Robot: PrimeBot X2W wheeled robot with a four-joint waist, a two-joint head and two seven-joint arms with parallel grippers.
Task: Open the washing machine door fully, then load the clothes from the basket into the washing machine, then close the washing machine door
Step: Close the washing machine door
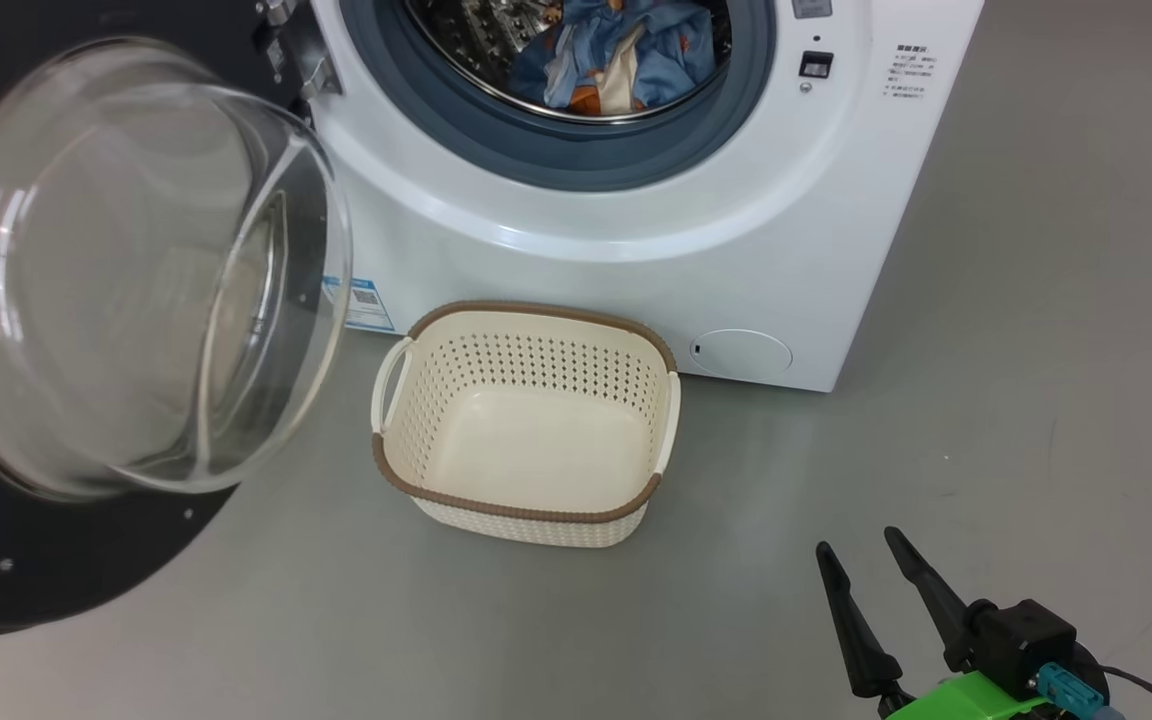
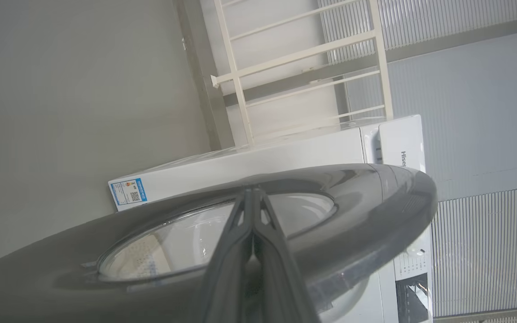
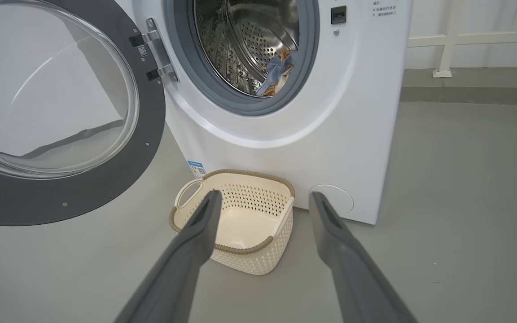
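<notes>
Shut together, the left gripper [image 2: 252,194] is laid along the outer face of the washing machine door [image 2: 375,202]; contact cannot be confirmed. Beyond that wide-swung door lies the washing machine [image 1: 636,250], so this arm is judged nearer for closing. Right gripper [image 1: 858,548] is held spread and empty; ahead of it the basket [image 1: 526,513] is found empty, the clothes [image 1: 626,50] already in the drum [image 3: 258,40].

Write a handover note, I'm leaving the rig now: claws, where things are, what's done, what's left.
Left claw: shut, fingertips at the outer face of the washing machine door.
Right claw: open, empty, above the floor right of the basket.
The clothes lie inside the washing machine; basket empty; door wide open.
Done: door opened, clothes loaded. Left: close the door.
</notes>
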